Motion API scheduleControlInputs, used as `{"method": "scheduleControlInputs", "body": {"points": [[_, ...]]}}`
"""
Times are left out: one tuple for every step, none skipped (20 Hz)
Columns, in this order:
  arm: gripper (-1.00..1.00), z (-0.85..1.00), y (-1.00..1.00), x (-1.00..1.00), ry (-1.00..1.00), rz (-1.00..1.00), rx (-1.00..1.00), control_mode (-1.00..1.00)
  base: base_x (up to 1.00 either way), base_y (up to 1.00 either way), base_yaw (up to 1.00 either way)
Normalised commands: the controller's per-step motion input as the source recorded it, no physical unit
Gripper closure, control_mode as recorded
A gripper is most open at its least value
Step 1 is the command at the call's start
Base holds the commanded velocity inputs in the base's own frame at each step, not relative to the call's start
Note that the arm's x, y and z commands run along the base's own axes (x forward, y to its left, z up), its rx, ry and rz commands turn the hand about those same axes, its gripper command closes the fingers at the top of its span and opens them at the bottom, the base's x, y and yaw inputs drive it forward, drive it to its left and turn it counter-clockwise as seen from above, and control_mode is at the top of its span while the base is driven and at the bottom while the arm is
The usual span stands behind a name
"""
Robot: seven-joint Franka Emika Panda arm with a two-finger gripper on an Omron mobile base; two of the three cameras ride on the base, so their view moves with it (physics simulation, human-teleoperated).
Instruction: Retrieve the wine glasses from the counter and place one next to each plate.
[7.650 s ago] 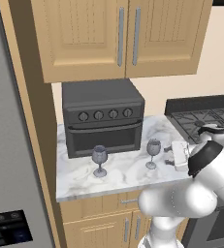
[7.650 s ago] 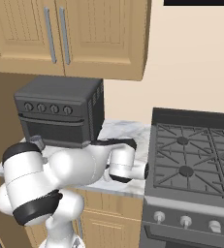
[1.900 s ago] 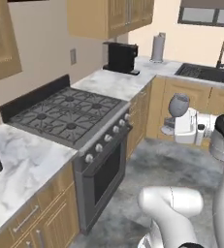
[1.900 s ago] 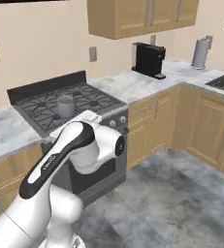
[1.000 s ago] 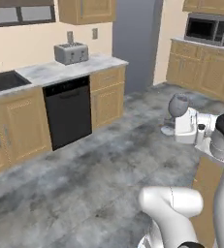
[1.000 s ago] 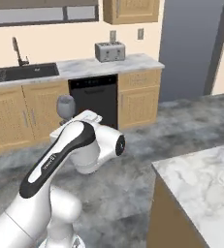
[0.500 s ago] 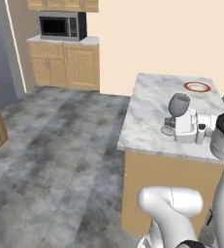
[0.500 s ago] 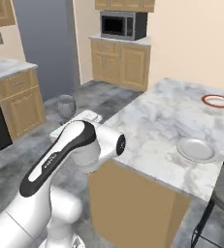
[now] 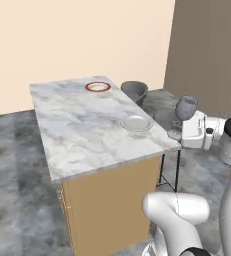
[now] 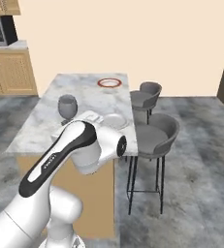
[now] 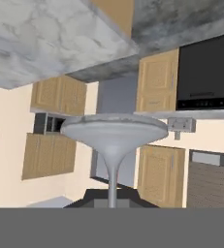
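Base swung round since 0.5 s ago, island tabletop (image 9: 82, 135) now nearer, 1 wine glass (image 9: 185, 107) clamped by stem in tool (image 9: 179, 131), 2 plates at 10 o'clock: grey-white plate (image 9: 136, 123), red-rimmed plate (image 9: 98, 87).

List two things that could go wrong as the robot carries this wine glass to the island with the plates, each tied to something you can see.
1. The gripper holds the wine glass low on its thin stem, bowl high above; a quick swing might tip or slip it.
2. The glass hangs beyond the island edge, near the stools; it could clip the edge on its way to the plain plate, or shove that plate.
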Motion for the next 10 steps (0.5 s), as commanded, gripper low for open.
{"method": "scheduleControlInputs", "body": {"points": [[1.0,0.0,0.0,0.0,0.0,0.0,0.0,1.0,0.0,-0.57,-0.43],[1.0,0.0,0.0,0.0,0.0,0.0,0.0,1.0,0.21,-0.81,-0.32],[1.0,0.0,0.0,0.0,0.0,0.0,0.0,1.0,0.59,-1.0,0.0],[1.0,0.0,0.0,0.0,0.0,0.0,0.0,1.0,0.34,-1.0,0.12],[1.0,0.0,0.0,0.0,0.0,0.0,0.0,1.0,0.29,-1.0,0.13],[1.0,0.0,0.0,0.0,0.0,0.0,0.0,1.0,0.26,-1.0,0.18],[1.0,0.0,0.0,0.0,0.0,0.0,0.0,1.0,0.15,-1.0,0.2],[1.0,0.0,0.0,0.0,0.0,0.0,0.0,1.0,0.15,-1.0,0.23],[1.0,0.0,0.0,0.0,0.0,0.0,0.0,1.0,0.16,-1.0,0.25],[1.0,0.0,0.0,0.0,0.0,0.0,0.0,1.0,0.18,-1.0,0.31]]}}
